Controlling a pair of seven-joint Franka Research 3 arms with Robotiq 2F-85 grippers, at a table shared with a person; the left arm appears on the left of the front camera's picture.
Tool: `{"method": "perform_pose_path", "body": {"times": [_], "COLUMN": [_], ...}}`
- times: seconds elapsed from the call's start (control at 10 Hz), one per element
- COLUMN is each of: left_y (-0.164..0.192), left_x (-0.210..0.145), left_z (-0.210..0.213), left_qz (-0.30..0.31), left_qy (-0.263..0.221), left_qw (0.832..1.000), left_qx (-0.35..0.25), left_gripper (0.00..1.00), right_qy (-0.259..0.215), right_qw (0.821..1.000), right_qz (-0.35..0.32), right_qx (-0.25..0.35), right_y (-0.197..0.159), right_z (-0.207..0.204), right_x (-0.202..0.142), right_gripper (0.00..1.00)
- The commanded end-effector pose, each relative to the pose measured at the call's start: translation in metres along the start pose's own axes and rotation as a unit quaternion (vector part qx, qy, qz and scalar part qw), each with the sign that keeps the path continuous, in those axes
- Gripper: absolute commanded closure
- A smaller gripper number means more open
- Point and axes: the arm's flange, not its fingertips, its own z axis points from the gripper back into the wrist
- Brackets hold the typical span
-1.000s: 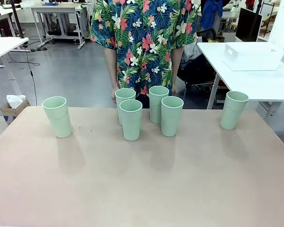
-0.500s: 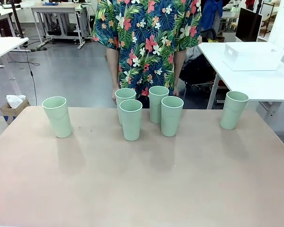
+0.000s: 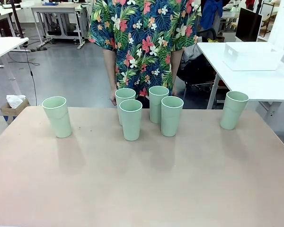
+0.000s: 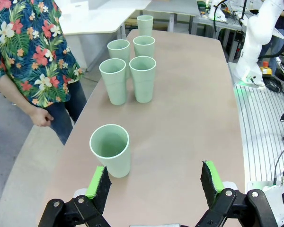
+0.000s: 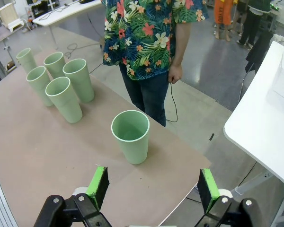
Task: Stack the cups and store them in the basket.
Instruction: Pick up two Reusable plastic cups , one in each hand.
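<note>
not started imo | four cups bunched on the bench, lone cup left of them, second loner right | basket further right, next table | left claw, right claw spread, empty | next: grab a loner

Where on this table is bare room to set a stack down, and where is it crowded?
Bare: the near half of the table, and the gaps between the left cup, the middle cluster of four cups and the right cup. Crowded: inside that cluster.
</note>
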Motion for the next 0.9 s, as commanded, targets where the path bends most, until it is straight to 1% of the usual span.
{"method": "perform_pose_path", "body": {"times": [0.0, 0.8], "left_y": [-0.0014, -0.0014], "left_x": [0.0012, 0.0012], "left_z": [0.0007, 0.0007], "left_qz": [-0.002, -0.002], "left_qy": [-0.003, -0.003], "left_qw": [1.000, 1.000], "left_qx": [0.000, 0.000], "left_gripper": [0.00, 0.00], "right_qy": [-0.012, -0.012], "right_qw": [1.000, 1.000], "right_qz": [0.007, 0.007], "right_qx": [0.002, 0.002], "right_y": [-0.0008, -0.0008], "right_z": [-0.0019, -0.0019], "right_x": [-0.0003, -0.0003], "right_gripper": [0.00, 0.00]}}
